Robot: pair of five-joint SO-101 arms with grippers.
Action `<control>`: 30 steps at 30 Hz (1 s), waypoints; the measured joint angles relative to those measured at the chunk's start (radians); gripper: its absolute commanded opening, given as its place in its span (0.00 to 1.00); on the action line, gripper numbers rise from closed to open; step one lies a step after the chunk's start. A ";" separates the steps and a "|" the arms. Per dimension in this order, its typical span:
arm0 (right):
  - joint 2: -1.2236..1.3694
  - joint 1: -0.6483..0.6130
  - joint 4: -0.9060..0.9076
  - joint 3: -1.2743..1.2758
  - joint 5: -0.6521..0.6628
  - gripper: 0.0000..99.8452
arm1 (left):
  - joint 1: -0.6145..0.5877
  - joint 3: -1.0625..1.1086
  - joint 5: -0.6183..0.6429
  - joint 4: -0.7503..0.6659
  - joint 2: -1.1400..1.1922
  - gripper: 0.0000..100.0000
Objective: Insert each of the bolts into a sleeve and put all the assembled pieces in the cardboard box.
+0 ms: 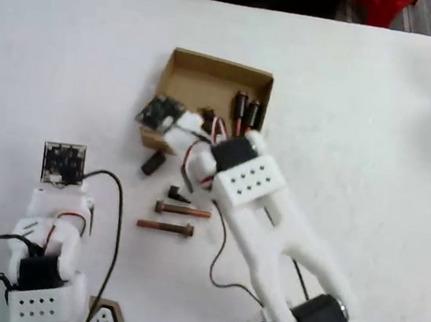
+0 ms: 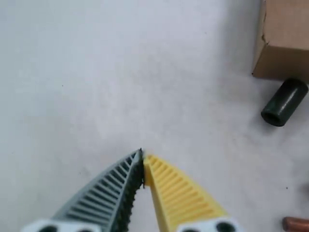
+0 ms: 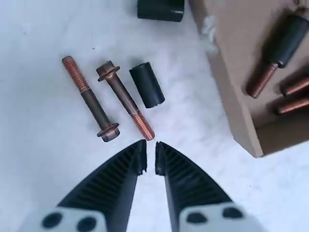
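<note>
Judging from the layout, you are between assemblies. Finished pieces (image 3: 275, 53) lie in the box (image 3: 227, 82). Two bolts (image 3: 125, 100) lie side by side on the table (image 1: 381, 111), with one sleeve (image 3: 147, 85) just beside them and a second sleeve (image 3: 161, 8) farther on, near the box wall. None of these four is mated yet.

The next move calls for you to part the jaws wider and take up a bolt or a sleeve. The nearer bolt's threaded tip sits just ahead of the right jaws.

The right arm (image 1: 272, 216) stretches across the table toward the box's near corner, wrist pitched down, jaws narrowly parted and holding nothing. The left arm (image 1: 47, 266) sits folded near its base, well apart from the bolts. Its jaws are closed tip to tip on nothing, aimed at bare table.
</note>
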 measured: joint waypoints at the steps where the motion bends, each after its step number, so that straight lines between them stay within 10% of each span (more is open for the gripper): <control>1: -0.018 -0.008 -0.044 0.055 0.015 0.08 | 0.000 0.000 0.000 0.000 0.000 0.03; 14: 0.157 -0.038 -0.430 0.256 0.157 0.12 | 0.000 0.000 0.000 0.000 0.000 0.03; 30: 0.255 -0.092 -0.382 0.124 0.166 0.14 | 0.000 0.000 -0.002 0.000 0.000 0.03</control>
